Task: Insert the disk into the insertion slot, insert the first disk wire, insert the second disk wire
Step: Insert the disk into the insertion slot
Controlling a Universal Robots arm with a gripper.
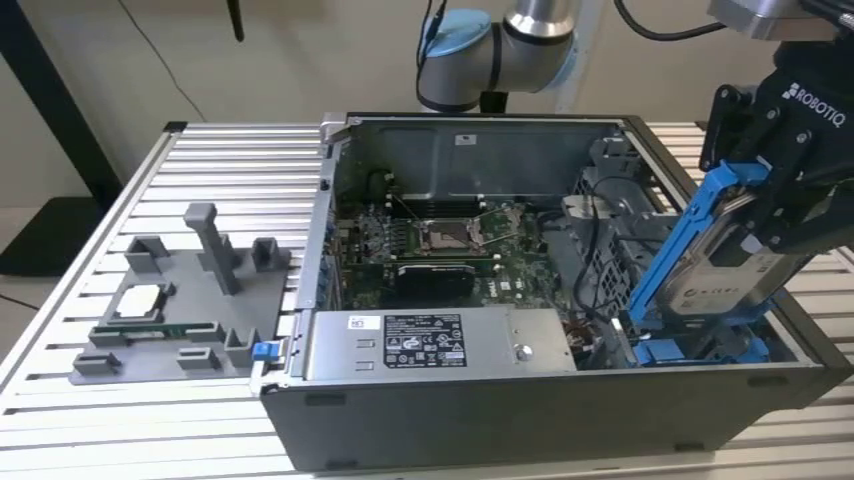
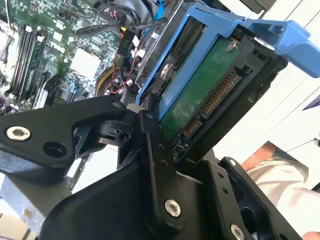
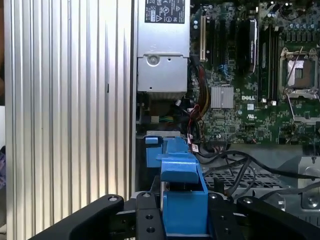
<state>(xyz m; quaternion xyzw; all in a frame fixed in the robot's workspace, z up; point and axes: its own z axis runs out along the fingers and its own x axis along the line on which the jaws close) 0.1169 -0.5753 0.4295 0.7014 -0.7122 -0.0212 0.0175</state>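
The disk (image 1: 731, 275) has a dull silver metal shell with a white paper label. Its underside is a green circuit board (image 2: 200, 87), and its carrier (image 1: 685, 240) is smooth, bright blue plastic. The case (image 1: 534, 410) is matt grey sheet metal. At nine o'clock from it in the exterior view, the table (image 1: 160, 430) is ribbed, satin-finished metal.

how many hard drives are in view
1: the disk, gripped by the claw and tilted, its lower end at the insertion slot on the exterior view's right. Others could be hidden inside the case.
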